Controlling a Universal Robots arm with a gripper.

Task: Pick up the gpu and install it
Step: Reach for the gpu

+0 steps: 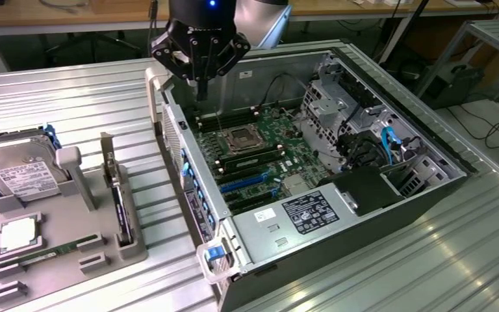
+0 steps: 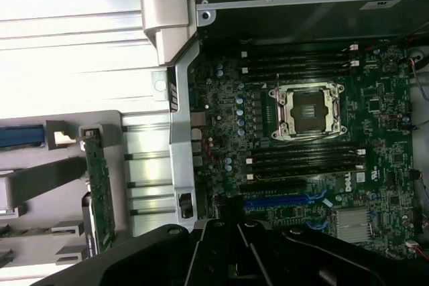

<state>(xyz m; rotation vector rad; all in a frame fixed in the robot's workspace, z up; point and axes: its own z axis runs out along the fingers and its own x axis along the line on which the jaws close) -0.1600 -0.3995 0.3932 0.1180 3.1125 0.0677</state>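
Note:
The gpu (image 1: 115, 192) stands on edge in a slot of the grey holder (image 1: 67, 214) at the exterior view's left, a thin green card with a silver bracket sticking up. It appears edge-on as a green strip in the wrist view (image 2: 99, 189). My gripper (image 1: 203, 94) hangs above the far left corner of the open computer case (image 1: 319, 162), well apart from the gpu. Its fingers are shut together with nothing between them. Its black body (image 2: 234, 256) looks down on the motherboard (image 2: 301, 138).
The motherboard carries an open CPU socket (image 1: 242, 140) and blue expansion slots (image 1: 249, 183). A power supply (image 1: 306, 214) fills the case's near end. The holder also carries a hard drive (image 1: 20, 172), a processor (image 1: 15, 234) and a memory stick (image 1: 50, 250). The table is ribbed metal.

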